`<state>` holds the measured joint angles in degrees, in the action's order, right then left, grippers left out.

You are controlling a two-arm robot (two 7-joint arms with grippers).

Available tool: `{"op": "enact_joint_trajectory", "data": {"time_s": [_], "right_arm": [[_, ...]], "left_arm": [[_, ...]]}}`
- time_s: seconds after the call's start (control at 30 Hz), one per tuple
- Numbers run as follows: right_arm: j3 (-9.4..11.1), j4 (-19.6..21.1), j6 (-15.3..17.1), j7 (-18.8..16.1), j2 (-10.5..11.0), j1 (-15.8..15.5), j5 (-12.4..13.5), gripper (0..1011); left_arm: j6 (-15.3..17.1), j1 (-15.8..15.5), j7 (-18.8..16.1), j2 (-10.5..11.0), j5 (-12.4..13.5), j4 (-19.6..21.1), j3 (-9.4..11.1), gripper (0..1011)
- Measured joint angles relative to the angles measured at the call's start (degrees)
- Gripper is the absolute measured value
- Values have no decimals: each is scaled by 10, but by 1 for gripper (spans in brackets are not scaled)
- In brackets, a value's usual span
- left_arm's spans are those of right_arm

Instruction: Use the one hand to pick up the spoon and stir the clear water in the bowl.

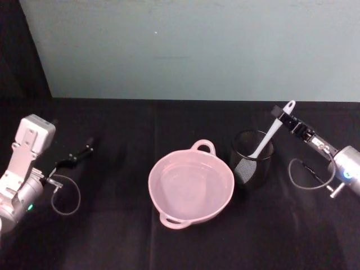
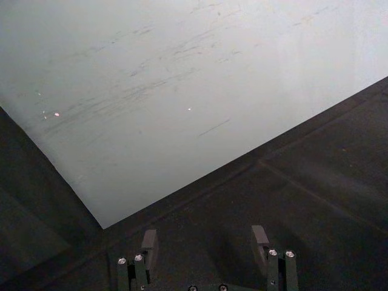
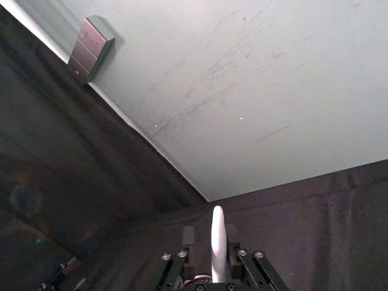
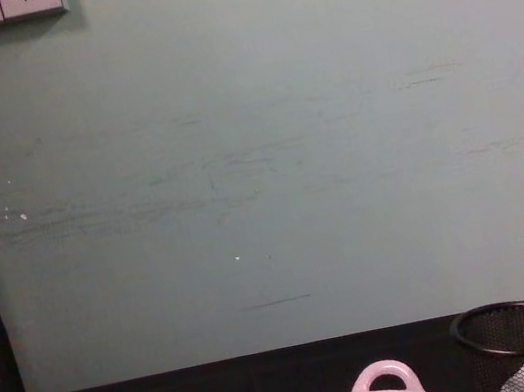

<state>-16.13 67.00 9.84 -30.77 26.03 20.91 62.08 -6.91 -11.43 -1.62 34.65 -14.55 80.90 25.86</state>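
Right hand [image 1: 286, 120] clamped on spoon [image 1: 269, 138] handle, blade down in mesh cup [image 1: 251, 166] beside bowl [image 1: 163, 174]. Left hand [image 1: 79, 154] parked far left, fingers apart, empty.

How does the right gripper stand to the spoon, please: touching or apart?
Touching: in the right wrist view the right gripper clamps the spoon by its handle.

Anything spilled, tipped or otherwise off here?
Nothing stands out. The bowl is upright with its water inside, no puddle shows on the black cloth, the spoon leans in the upright mesh cup with the right gripper at its handle, and the left gripper rests open at the left.
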Motion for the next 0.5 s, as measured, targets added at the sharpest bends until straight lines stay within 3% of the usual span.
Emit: {"op": "enact_joint_trajectory", "data": {"time_s": [0.23, 0.37, 0.5], "right_arm": [[-3, 18, -9, 2, 14, -7, 4, 122], [-7, 34, -17, 5, 22, -10, 4, 114], [-15, 68, -38, 17, 37, -15, -16, 114]], "left_arm": [[0, 0, 0, 0, 0, 0, 0, 1005], [0, 0, 0, 0, 0, 0, 0, 1005], [0, 0, 0, 0, 0, 0, 0, 1005]]}}
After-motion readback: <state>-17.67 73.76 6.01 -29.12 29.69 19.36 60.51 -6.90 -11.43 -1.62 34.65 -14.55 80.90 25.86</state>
